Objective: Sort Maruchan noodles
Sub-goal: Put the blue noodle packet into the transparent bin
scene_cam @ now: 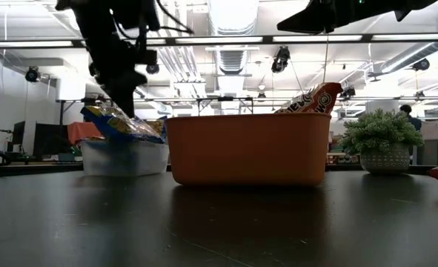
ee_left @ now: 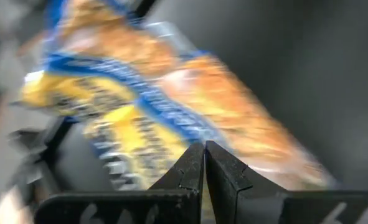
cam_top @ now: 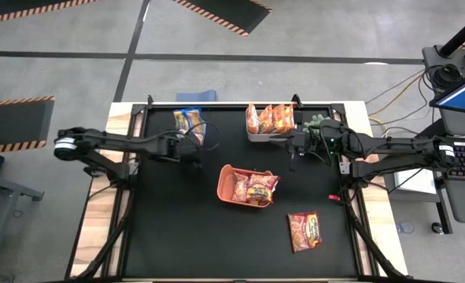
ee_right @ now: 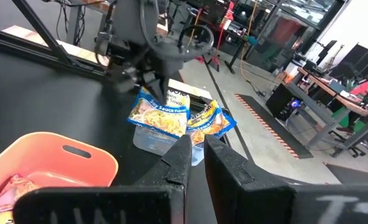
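The left gripper (cam_top: 191, 148), fingers pressed together and empty, is hovering beside the blue-and-yellow noodle packets (cam_top: 190, 122) standing in the clear bin (ee_right: 165, 138), while the right gripper (cam_top: 293, 149), nearly closed and empty, is waiting near the white bin (cam_top: 255, 135) of orange packets (cam_top: 269, 118).

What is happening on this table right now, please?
A two-armed robot is sorting noodle packets by colour. The left claw is shut, at the clear bin of blue-and-yellow packets. The right claw is shut and empty, beside the white bin that holds orange packets. Red packets lie in the orange bin at the middle, and one red packet lies loose on the table.
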Tool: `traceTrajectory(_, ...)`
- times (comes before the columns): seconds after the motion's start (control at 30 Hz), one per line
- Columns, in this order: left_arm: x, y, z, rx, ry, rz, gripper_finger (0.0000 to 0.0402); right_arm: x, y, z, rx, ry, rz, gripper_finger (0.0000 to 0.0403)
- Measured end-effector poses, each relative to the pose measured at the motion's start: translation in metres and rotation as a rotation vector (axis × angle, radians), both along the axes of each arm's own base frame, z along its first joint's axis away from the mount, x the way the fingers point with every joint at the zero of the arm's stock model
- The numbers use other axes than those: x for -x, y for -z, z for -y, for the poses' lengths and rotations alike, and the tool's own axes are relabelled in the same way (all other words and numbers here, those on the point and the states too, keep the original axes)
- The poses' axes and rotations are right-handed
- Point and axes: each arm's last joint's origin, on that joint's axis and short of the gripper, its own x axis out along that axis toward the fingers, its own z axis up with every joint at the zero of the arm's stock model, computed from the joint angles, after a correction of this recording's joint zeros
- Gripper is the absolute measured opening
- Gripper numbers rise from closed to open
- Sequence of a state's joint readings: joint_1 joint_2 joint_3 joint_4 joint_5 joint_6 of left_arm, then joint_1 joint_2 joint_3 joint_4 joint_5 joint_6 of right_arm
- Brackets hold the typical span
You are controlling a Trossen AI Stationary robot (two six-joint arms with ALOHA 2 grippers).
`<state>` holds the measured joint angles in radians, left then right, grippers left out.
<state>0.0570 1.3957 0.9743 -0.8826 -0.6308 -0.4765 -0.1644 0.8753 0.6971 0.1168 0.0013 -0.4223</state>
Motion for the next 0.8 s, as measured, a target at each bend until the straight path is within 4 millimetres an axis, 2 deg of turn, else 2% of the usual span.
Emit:
traceTrajectory(0.23,0.004,0.003,-0.014,-0.196,-0.241,-0.056,0.0,0.0,0.0,0.0,-0.001,0.0,0.0,0.0034)
traceTrajectory(0.4,0.005,-0.014,-0.014,-0.238,-0.247,-0.043,0.0,0.0,0.0,0.0,0.0,0.0,0.0,0.0034)
traceTrajectory(0.47,0.004,-0.023,-0.01,-0.2,-0.163,-0.064,0.0,0.0,0.0,0.0,0.0,0.0,0.0,0.0034)
traceTrajectory(0.6,0.0,-0.037,0.005,0.01,-0.033,-0.027,0.0,0.0,0.0,0.0,0.001,0.0,0.0,0.0034)
traceTrajectory(0.7,0.002,-0.047,0.011,0.133,-0.076,0.082,0.0,0.0,0.0,0.0,0.001,0.0,0.0,0.0034)
traceTrajectory(0.8,0.006,-0.052,0.013,0.178,-0.166,0.17,0.0,0.0,0.0,0.0,0.001,0.0,-0.001,0.0034)
